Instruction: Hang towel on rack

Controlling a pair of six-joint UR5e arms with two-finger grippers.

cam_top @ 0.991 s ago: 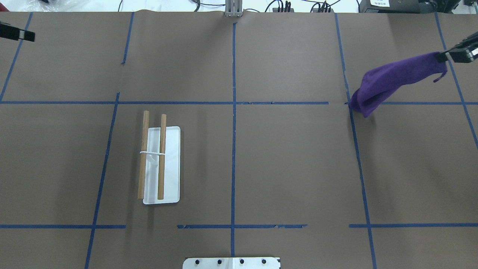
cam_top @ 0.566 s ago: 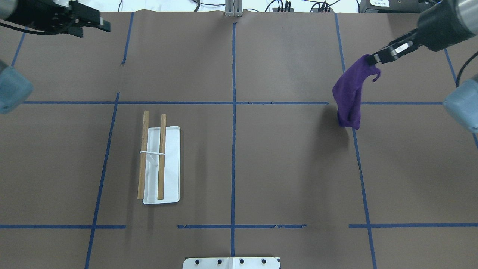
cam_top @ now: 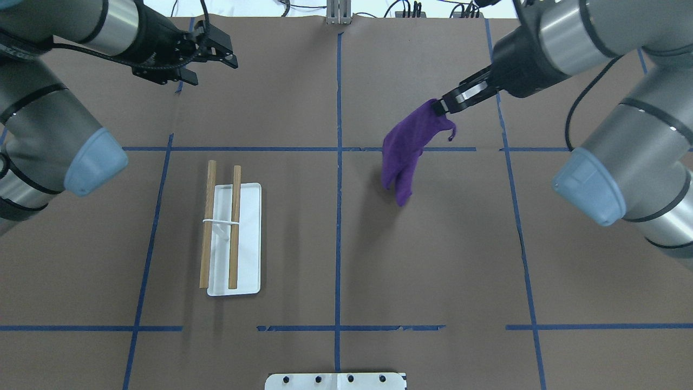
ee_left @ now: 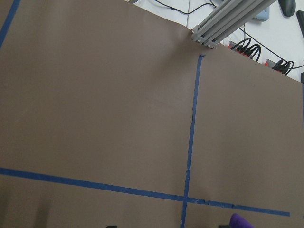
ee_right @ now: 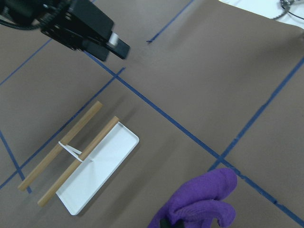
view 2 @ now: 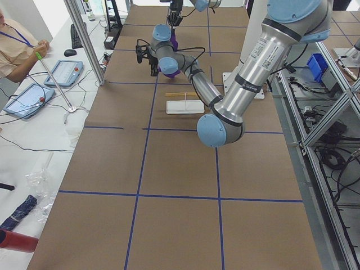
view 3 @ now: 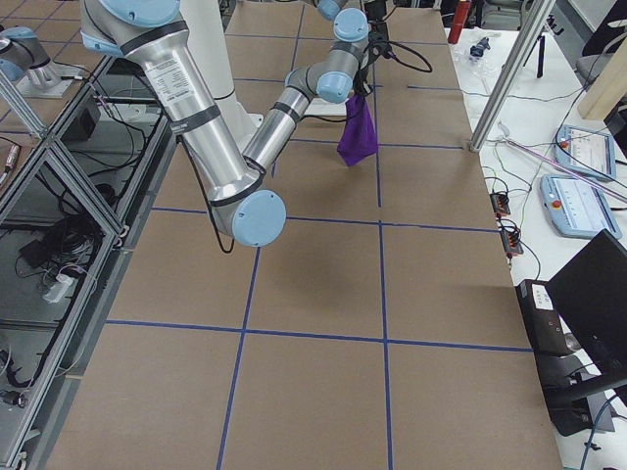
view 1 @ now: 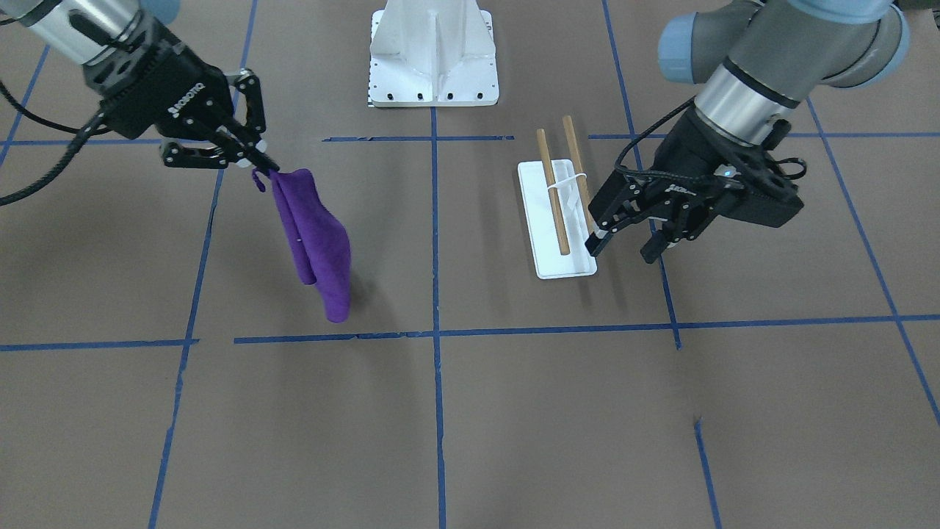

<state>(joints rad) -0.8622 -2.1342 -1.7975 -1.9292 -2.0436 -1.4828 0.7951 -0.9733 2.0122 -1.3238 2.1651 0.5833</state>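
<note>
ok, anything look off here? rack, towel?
Nothing stands out. The rack sits flat, dowels parallel. The towel hangs from the shut right gripper, pinched at one end. The left gripper is open and empty. The blue tape is ragged in spots.

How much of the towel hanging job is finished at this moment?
Done: the right tool grips the purple towel, lifted clear. In hand: it hangs mid-table, apart from the rack. Left: draping it over the bare dowels; the left tool is open.
</note>
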